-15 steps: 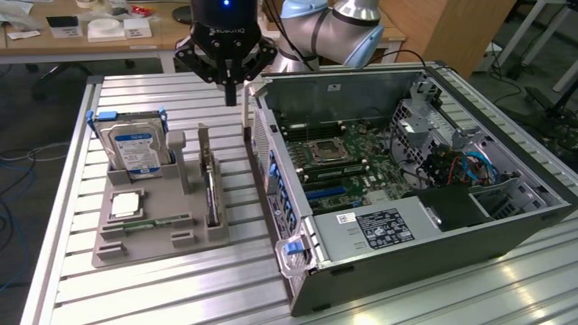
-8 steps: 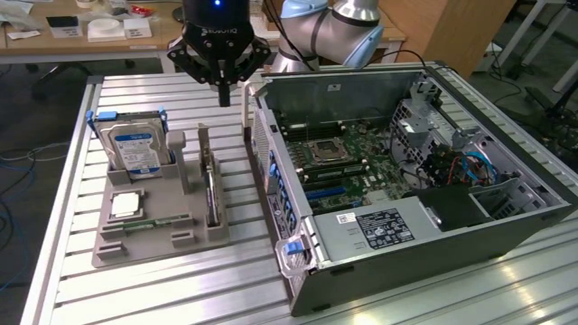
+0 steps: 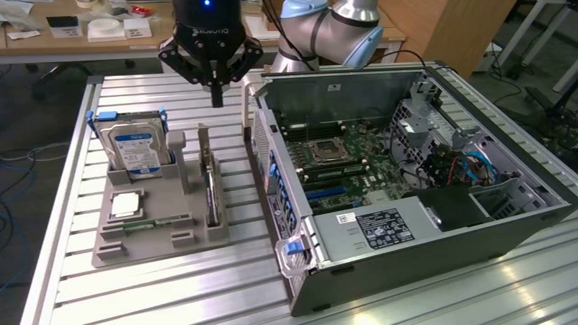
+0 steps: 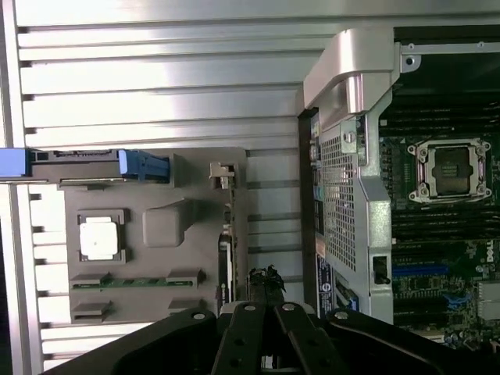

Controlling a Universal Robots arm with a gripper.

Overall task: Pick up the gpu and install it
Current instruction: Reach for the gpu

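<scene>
- Watching the exterior view, I see the gripper [image 3: 216, 100] hanging at the upper centre of the frame, its fingers pressed together and holding nothing.
- The gpu [image 3: 211, 184] stands on its long edge in the grey holder [image 3: 153, 247], left of centre, below the fingertips with open air between them.
- A narrow strip of bare table [image 3: 135, 291] separates the holder's right edge from the open computer case [image 3: 407, 203].
- The hard drive [image 3: 135, 143] stands upright at the holder's upper-left corner, apart from the card.
</scene>
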